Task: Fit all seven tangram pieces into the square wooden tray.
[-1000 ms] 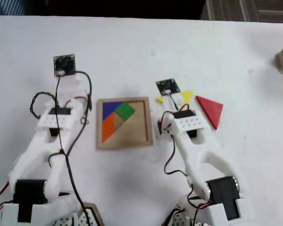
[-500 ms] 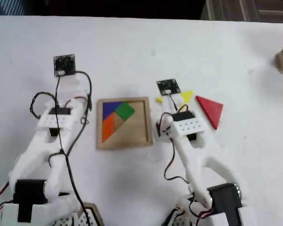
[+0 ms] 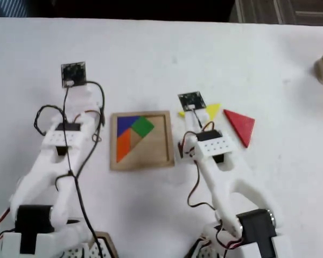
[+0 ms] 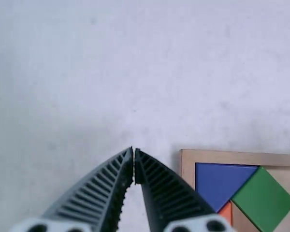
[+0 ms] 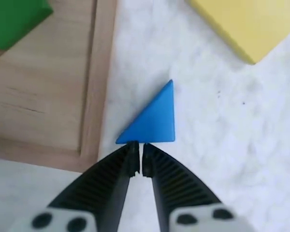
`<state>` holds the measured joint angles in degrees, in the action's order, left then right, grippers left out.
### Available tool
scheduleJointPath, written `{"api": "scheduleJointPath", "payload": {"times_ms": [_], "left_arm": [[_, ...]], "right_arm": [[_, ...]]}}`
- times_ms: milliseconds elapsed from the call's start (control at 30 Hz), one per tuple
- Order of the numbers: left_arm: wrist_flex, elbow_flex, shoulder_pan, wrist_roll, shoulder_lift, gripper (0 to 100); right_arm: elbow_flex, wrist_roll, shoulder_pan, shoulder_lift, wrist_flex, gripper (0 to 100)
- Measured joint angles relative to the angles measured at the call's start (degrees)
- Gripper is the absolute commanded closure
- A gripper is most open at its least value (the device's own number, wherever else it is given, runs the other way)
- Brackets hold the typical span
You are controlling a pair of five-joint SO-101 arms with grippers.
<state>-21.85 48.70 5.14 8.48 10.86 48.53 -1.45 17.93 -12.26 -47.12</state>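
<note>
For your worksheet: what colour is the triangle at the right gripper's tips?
Blue triangle; right wrist view best.

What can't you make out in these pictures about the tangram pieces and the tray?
Yellow piece: the right arm's camera board hides its middle in the high view; the right wrist view's edge cuts it, so one piece or two is unclear.
Small blue triangle: whether the right gripper touches it; its tips hide the contact.
Wooden tray: the left wrist view's edge cuts it off.
</note>
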Motion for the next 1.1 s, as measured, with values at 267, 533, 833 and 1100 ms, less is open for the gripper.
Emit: {"api": "scheduleJointPath", "payload": {"times_ms": [267,533,833,1100], "left_arm": [[0.18,0.88,0.0,0.0,0.0,97],[1.93,2.46,-0.09,0.0,-0.09,98],[2.29,2.46,-0.09,0.0,-0.09,98],[2.29,2.46,1.14,0.0,-0.09,98]], "right_arm": [[0.0,0.0,0.0,0.0,0.0,98.0],[0.0,0.0,-0.88,0.0,0.0,98.0],[0.62,0.0,-2.81,0.0,0.0,98.0],[1.67,0.0,-2.81,-3.08,-2.46,98.1]]}}
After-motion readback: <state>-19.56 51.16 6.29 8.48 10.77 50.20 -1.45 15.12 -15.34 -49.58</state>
